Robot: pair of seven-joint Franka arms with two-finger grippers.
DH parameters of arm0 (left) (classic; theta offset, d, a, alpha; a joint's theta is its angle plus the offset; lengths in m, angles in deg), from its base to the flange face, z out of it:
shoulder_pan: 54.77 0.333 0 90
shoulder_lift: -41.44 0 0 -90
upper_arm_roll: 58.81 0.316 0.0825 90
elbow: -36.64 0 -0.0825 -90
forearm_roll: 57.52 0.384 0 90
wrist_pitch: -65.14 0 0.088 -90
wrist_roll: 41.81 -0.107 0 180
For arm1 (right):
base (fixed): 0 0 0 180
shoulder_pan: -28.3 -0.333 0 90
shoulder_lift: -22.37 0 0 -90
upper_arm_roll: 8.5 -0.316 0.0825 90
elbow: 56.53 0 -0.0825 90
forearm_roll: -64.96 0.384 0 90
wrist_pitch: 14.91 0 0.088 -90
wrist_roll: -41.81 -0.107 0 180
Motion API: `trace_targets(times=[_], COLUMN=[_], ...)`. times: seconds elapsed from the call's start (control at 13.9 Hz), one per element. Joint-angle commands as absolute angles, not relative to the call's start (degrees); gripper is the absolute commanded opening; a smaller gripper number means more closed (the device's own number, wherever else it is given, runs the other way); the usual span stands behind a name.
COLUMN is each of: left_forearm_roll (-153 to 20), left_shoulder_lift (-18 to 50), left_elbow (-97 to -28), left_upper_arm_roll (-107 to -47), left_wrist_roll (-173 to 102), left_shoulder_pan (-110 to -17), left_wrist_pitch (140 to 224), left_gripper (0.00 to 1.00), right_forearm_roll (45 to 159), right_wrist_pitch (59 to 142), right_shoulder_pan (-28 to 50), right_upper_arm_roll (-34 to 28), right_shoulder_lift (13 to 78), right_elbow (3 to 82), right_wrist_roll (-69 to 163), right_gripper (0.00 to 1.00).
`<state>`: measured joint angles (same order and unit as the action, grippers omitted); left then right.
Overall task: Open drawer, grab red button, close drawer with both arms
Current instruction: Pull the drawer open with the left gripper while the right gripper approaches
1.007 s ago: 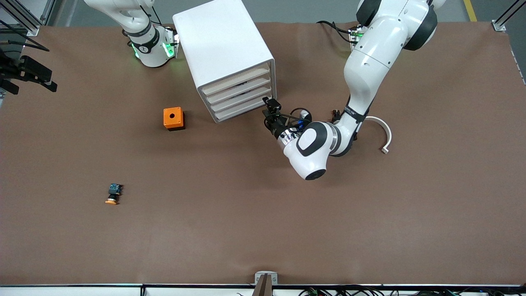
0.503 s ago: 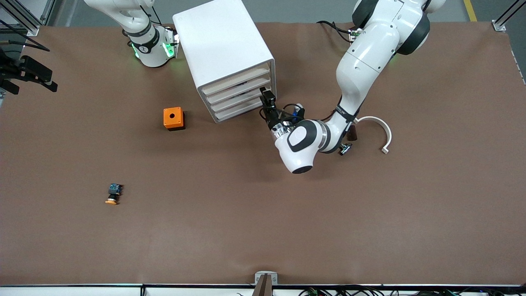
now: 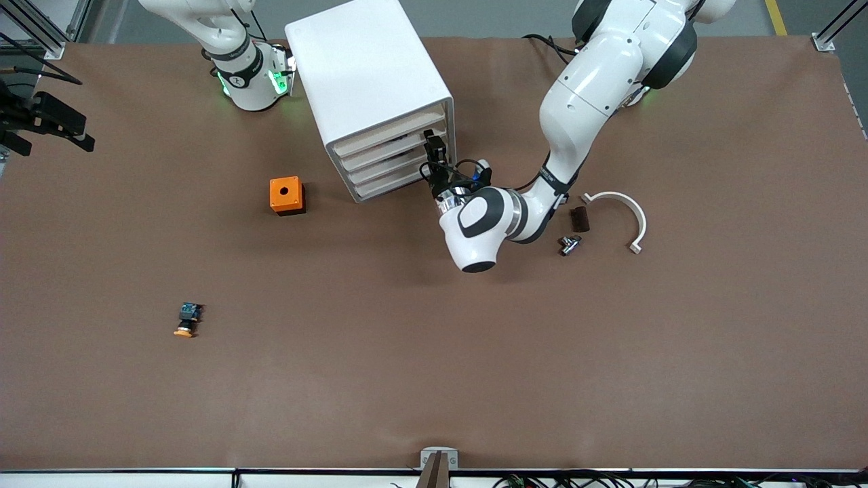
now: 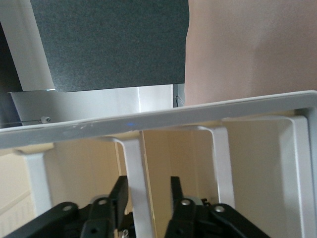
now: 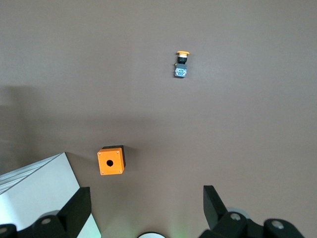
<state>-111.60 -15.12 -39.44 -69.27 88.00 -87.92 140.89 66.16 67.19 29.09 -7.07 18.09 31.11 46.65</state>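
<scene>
A white cabinet (image 3: pixel 369 88) stands near the robots' bases, with the pale fronts of its stacked drawers (image 3: pixel 390 154) facing the front camera. All are pushed in. My left gripper (image 3: pixel 434 150) is at the drawer fronts, at their end toward the left arm. In the left wrist view its fingers (image 4: pixel 119 196) straddle the white edge of one drawer front (image 4: pixel 136 168). One finger touches it and a gap shows at the other. My right gripper (image 5: pixel 143 208) hangs wide open, high over the table, holding nothing. The button is in view.
An orange box with a hole (image 3: pixel 286 195) sits beside the cabinet toward the right arm's end. An orange-capped button (image 3: pixel 186 320) lies nearer the front camera. A white curved piece (image 3: pixel 638 211), a dark block (image 3: pixel 578 218) and a small metal part (image 3: pixel 569 244) lie beside the left arm.
My left gripper moved in to the drawer fronts and its fingers narrowed around one front's edge. The left forearm swung toward the cabinet, uncovering the dark block and metal part. The right arm stayed still.
</scene>
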Motion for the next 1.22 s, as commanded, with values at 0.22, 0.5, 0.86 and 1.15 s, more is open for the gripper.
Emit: trace_targets(times=[0.22, 0.5, 0.86, 1.15], left_forearm_roll=[-114.13, -114.13, -116.32, -116.93], left_shoulder_lift=[-15.42, -15.51, -15.42, -15.51], left_elbow=[-38.94, -39.03, -38.77, -38.68], left_upper_arm_roll=[-69.27, -69.27, -69.1, -68.83], left_wrist_roll=[92.23, 92.32, 92.4, 92.4], left_shoulder_pan=[-88.26, -88.08, -85.45, -82.03], left_wrist_pitch=[140.12, 140.03, 140.03, 140.11], left_gripper=[0.18, 0.12, 0.12, 0.13], right_forearm_roll=[65.23, 65.93, 64.52, 64.69], right_wrist_pitch=[67.79, 69.46, 69.9, 69.9], right_shoulder_pan=[31.73, 32.61, 33.31, 32.43], right_upper_arm_roll=[-7.09, -7.09, -7.09, -7.27], right_shoulder_lift=[21.47, 25.17, 32.03, 32.04], right_elbow=[29.69, 29.69, 29.25, 29.34], right_wrist_roll=[46.56, 47.17, 47.17, 43.85], right_gripper=[1.0, 1.0, 1.0, 1.0])
